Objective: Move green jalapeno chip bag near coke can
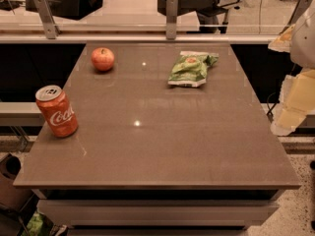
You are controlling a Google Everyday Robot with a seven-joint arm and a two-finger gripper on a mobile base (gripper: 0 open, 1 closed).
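The gripper (294,104) hangs beyond the tabletop's (162,151) right edge, partly cut off by the frame; it is spread wide open. Nearest it, the green jalapeno chip bag (191,69) lies flat at the far middle-right. A red apple (103,59) sits far left. The coke can (56,111) stands upright by the left edge, well apart from the bag.

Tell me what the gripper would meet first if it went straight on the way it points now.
The gripper hangs at far right, beside the table, pointing down and slightly left. It would probably meet the table's right edge, or pass it to the floor; depth is unclear.
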